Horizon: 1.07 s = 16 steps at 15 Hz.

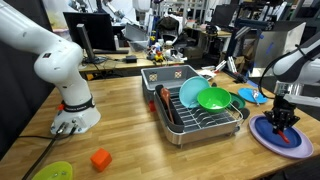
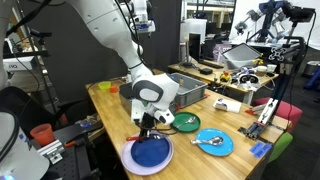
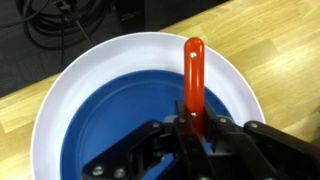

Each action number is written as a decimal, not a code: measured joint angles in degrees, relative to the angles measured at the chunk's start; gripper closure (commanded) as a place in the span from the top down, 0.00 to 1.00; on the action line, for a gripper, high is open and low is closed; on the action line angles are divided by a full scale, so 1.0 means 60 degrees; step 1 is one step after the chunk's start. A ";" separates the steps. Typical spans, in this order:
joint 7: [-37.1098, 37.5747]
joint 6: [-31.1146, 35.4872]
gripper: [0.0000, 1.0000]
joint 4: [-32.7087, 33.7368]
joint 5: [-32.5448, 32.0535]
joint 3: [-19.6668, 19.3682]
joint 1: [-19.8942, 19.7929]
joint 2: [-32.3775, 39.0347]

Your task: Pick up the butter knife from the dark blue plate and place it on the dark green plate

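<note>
The end effector (image 3: 192,130) is clamped tight on the butter knife (image 3: 192,75). Its 2 jaws pinch the lower part of the slim red-orange shaft, and the rounded tip juts out ahead of them over the pale rim around the dark blue plate (image 3: 110,120). The knife is over the plate, clear of the surface. The step in hand appears to be the lift. It would go best as a straight vertical rise, so the thin stick neither pivots in the pinch nor drags the plate, then a carry across to the dark green plate (image 1: 213,98) beside the rack (image 1: 205,125) on the worktop (image 1: 120,140).
</note>
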 measured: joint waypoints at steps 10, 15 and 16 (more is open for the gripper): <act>-0.0341 -0.1656 0.04 0.0218 -0.2134 -0.0370 0.0545 -0.2091; -0.0481 -0.2300 0.18 0.0900 -0.2275 -0.0232 0.0866 -0.2233; -0.0484 -0.2323 0.18 0.0930 -0.2278 -0.0206 0.0918 -0.2228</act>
